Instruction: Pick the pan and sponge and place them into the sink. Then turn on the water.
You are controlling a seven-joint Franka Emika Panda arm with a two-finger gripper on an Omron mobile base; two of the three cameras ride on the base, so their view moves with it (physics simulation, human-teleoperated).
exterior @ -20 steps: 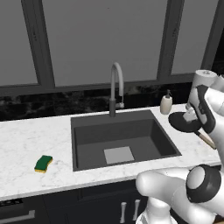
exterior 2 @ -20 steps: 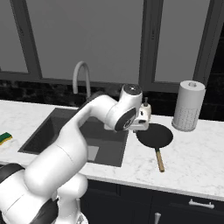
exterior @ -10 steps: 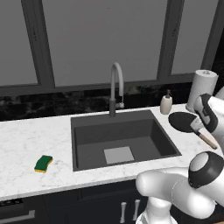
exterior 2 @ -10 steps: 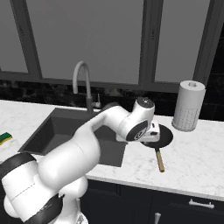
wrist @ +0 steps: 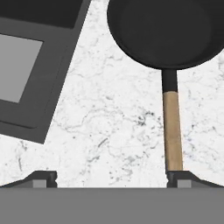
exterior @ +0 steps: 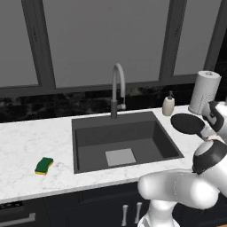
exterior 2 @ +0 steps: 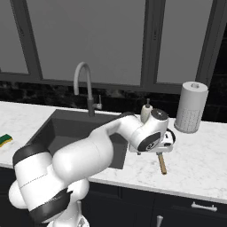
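Lying untouched at the far left of the marble counter [exterior: 26, 137], the sponge [exterior: 44, 165] is seen well apart from the sink [exterior: 124, 142], whose basin holds nothing but its pale square patch beneath the arched faucet [exterior: 116, 88], from which no water is seen to run. To the right of the basin, the pan [wrist: 168, 30] is set flat on the counter, its wooden handle pointed back toward the robot. The gripper [wrist: 111, 178] is held well above the counter with its fingers spread wide, both tips still well above the handle and nothing yet pinched. The pan pickup is judged to be the step in hand; the fingers would need to be centred astride the handle before being closed.
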